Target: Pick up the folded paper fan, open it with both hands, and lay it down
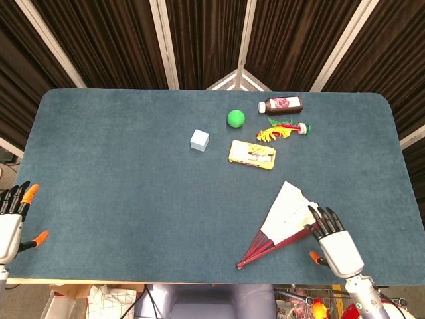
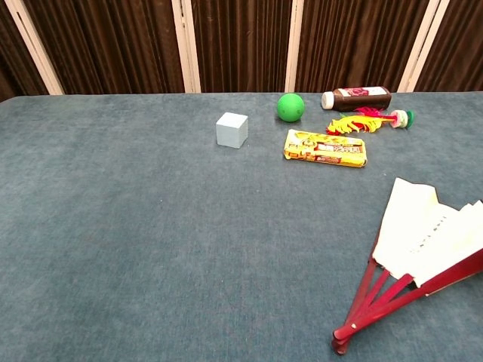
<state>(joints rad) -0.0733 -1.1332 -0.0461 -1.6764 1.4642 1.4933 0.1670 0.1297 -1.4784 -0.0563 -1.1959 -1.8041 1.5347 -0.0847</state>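
Observation:
The paper fan (image 1: 284,216) lies partly spread on the blue table, white leaf toward the far side, red ribs meeting at a pivot near the front edge; in the chest view the fan (image 2: 423,241) fills the lower right. My right hand (image 1: 332,242) hovers at the fan's right edge, fingers apart and pointing away from me, their tips over the white leaf's edge; nothing is held. My left hand (image 1: 12,222) stays off the table's front left corner, fingers spread and empty. Neither hand appears in the chest view.
Toward the back of the table are a light blue cube (image 1: 199,139), a green ball (image 1: 236,118), a yellow packet (image 1: 252,155), a dark bottle (image 1: 281,104) lying on its side and a red-yellow feathered toy (image 1: 282,130).

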